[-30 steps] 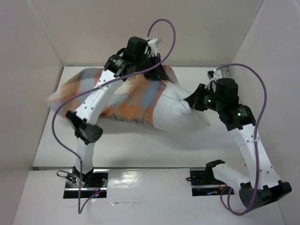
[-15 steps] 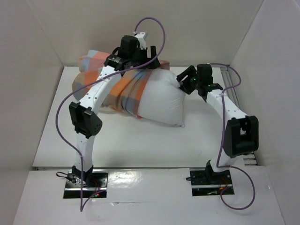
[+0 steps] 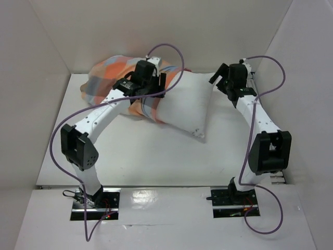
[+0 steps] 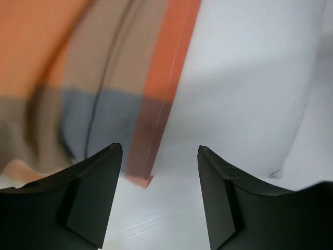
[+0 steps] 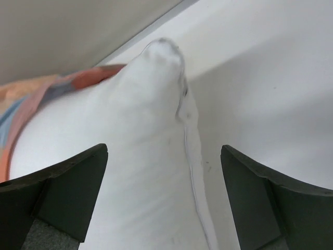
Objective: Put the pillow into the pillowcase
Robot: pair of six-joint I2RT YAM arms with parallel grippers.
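The white-and-black jointed left arm (image 3: 104, 112) rises from its base, bends at a black elbow out on the left, and reaches forward and to the right. Its black two-finger left gripper (image 3: 155, 89) points right, the dark fingers (image 4: 93, 192) parted. The white-and-black right arm (image 3: 260, 119) folds at an elbow on the right and stretches toward the far side. Its black right gripper (image 3: 217, 78) faces left, jaws spread wide.

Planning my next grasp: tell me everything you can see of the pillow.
The pillow is plump, plain white, soft-looking cloth with a seamed edge and a few dark specks near one corner. It lies flat on the table, its left end inside the pillowcase, the rest bare. The left gripper and right gripper are open; neither holds it.
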